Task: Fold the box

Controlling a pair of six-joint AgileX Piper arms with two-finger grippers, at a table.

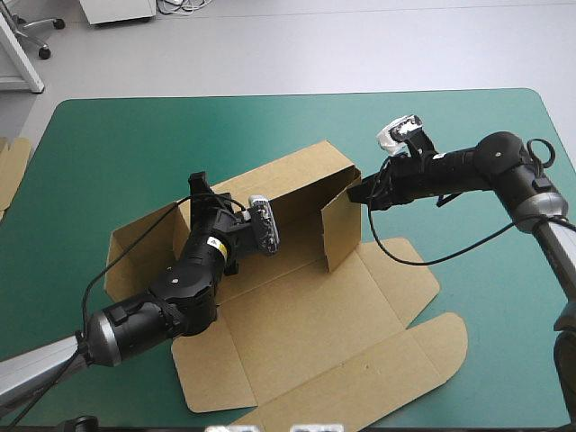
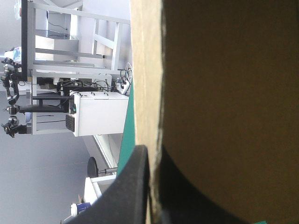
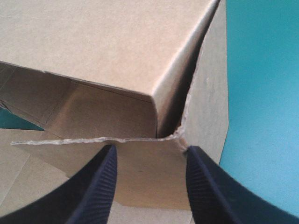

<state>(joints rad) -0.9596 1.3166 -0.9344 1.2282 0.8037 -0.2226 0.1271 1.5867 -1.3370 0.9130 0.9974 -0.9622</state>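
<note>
Flanking one box [image 1: 306, 315], left hand [image 1: 199, 185] clamps it, right hand [image 1: 356, 192] gapes.

Box [image 3: 117, 56], ahead of the right claw [image 3: 150, 151]: brown board, matt, smooth-faced. Its cut edge nearest the claw is rough, fibrous and pale. Fingers [image 3: 100, 186]: black, matt, finely ribbed, rubber-like. Cover [image 3: 261, 93], beside the claw: teal-green, matt, even-surfaced.
</note>
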